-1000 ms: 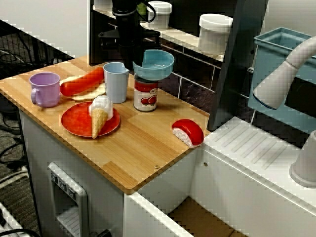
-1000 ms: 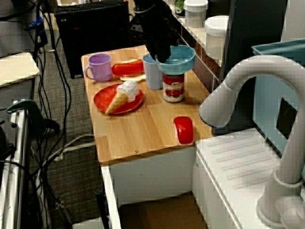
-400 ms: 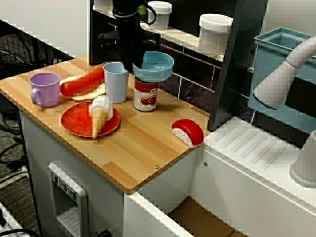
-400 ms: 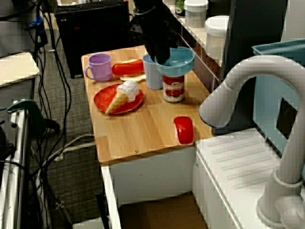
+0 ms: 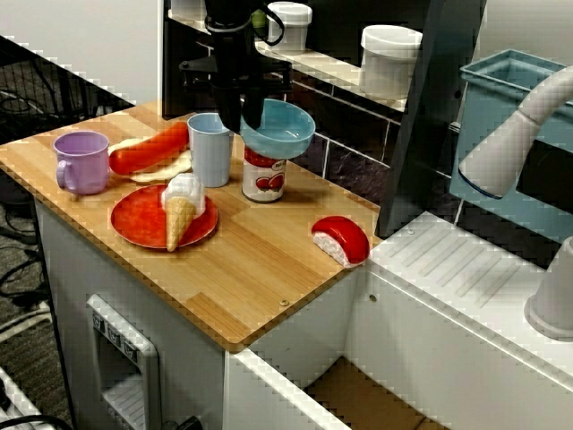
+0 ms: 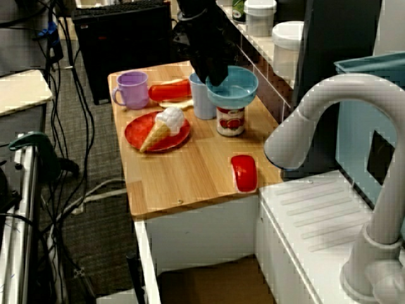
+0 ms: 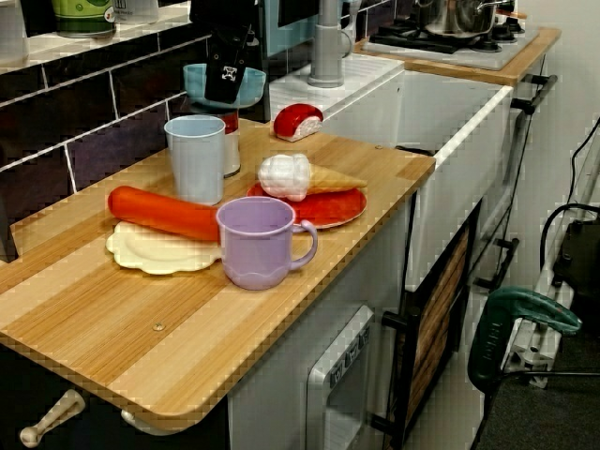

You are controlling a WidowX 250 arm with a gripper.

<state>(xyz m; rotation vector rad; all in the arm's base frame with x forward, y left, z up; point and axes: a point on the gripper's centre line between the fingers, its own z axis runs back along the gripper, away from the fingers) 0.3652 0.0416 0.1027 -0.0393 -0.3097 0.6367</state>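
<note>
Gripper: the gripper (image 5: 244,121) hangs at the far side of the counter (image 5: 260,269), its dark fingers (image 6: 214,75) parting around the left rim of the bowl (image 5: 285,127).
Bowl: blue, let go over the can (image 5: 264,179) and tilted, with its far-left rim high and its near-right rim low. Whether its underside touches the can top cannot be told.
Change: a second ago the bowl sat nearly level and higher. It has since come down and tipped, so less of the can shows beneath it in the front view and the view from the sink end.
Can: upright with a red label, just right of the cup (image 5: 210,148); it has not moved.
Near: the ice-cream cone (image 5: 182,210) lies on the red plate (image 5: 134,224).
Left: a sausage (image 5: 148,150) on a cream plate (image 7: 150,253), then the lilac mug (image 5: 81,161).
Right: a red sushi piece (image 5: 340,239) at the counter's edge.
Unchanged: cup, cone, sausage, mug and sushi lie as before.
</note>
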